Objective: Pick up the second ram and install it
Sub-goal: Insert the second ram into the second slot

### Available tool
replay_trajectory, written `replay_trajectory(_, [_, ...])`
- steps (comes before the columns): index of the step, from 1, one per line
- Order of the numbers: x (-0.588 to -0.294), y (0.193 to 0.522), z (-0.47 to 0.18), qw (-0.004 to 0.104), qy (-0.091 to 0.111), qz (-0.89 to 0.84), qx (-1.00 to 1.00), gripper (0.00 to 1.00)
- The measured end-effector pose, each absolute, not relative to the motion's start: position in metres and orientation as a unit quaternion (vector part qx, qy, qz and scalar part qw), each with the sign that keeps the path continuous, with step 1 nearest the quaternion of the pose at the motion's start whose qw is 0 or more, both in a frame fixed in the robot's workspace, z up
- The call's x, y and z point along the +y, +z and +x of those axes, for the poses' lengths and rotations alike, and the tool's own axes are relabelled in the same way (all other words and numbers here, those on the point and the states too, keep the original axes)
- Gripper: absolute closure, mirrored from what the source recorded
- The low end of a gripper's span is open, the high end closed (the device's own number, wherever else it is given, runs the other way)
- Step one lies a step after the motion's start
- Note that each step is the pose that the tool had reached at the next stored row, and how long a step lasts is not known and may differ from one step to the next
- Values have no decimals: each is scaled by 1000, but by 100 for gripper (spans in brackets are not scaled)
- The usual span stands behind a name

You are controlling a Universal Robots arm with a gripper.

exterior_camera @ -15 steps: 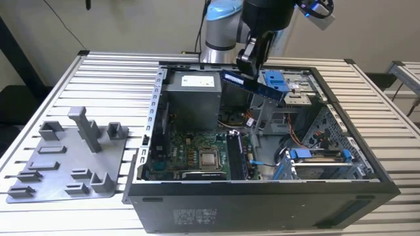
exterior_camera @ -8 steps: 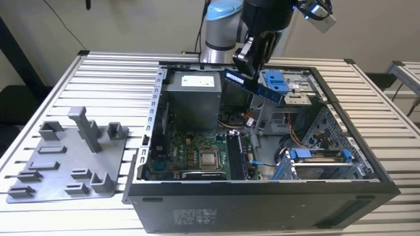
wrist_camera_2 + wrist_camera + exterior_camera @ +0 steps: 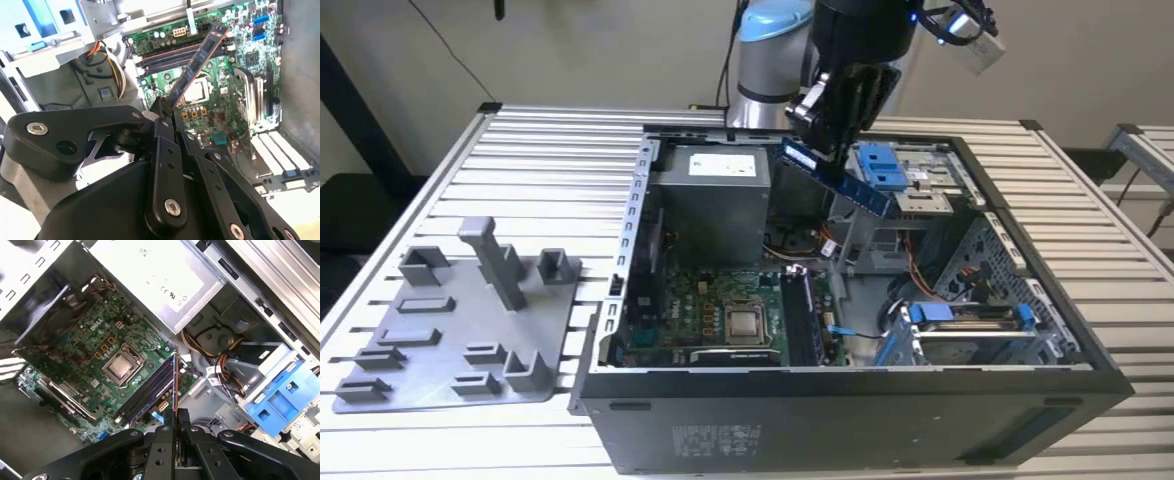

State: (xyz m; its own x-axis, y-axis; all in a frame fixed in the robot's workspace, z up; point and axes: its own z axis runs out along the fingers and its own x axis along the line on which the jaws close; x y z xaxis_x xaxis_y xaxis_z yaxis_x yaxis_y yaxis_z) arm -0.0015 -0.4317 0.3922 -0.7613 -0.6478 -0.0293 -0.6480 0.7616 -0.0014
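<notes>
A silver-grey tubular arm joint (image 3: 758,95) wears a light-blue rounded cap (image 3: 774,20). The matte black gripper (image 3: 809,140) is built of flat, round-ended linkage bars, pinned with round silver screws (image 3: 37,129) in the second wrist view. Thin black cables (image 3: 942,28) loop beside a small white tag (image 3: 983,55).

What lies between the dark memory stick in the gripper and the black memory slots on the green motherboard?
Nothing: in the second wrist view the thin dark memory stick hangs tilted above the black slots, with only air between.

open room between tool (image 3: 818,148) and motherboard (image 3: 700,312), power supply (image 3: 714,205) alongside
</notes>
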Motion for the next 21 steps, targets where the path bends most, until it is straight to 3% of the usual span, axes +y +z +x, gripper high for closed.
replay_trajectory(21, [-432,391,-2,15,2,-176,984,86])
